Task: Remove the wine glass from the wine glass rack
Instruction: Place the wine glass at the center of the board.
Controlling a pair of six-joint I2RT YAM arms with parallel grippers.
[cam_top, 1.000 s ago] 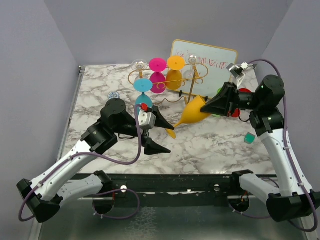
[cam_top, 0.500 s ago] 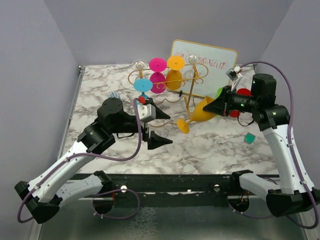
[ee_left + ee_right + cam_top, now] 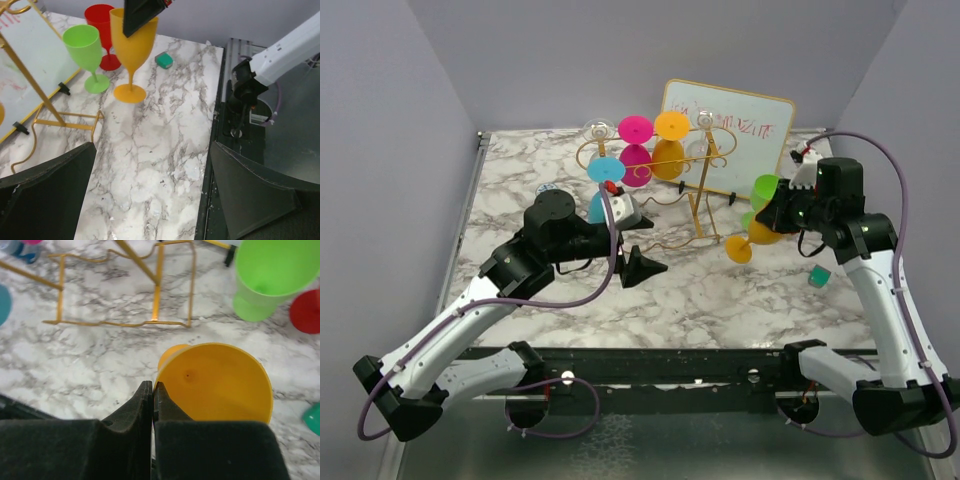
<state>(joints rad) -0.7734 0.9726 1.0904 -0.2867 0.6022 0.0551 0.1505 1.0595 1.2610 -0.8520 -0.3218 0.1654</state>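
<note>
- The right gripper [image 3: 152, 386] is pinching the rim of the orange wine glass [image 3: 131, 47], its two fingers pressed nearly together with only the thin wall of the bowl between them.
- The orange wine glass is held tilted in the air and off the wine glass rack [image 3: 665, 165], out to the rack's right over the marble tabletop [image 3: 720, 290]. Its foot is off the marble.
- A green wine glass [image 3: 84, 47] is standing just beside the orange one, and a red wine glass [image 3: 101, 22] is standing to the right of the green one, both upright on the table.
- The left gripper [image 3: 152, 145] is hovering over bare marble in front of the rack with its jaws spread wide and nothing between them.
- The rack is standing near the back of the table, and a pink glass [image 3: 636, 150], another orange glass [image 3: 670, 150] and a cyan glass [image 3: 605, 172] are hanging on it upside down (feet up, bowls down). Clear glasses appear to be hanging at its ends.
- A gold-framed whiteboard [image 3: 730, 130] with red scribbles is leaning behind the rack.
- A small teal block [image 3: 818, 277] is lying on the marble near the right arm, apart from the glasses.
</note>
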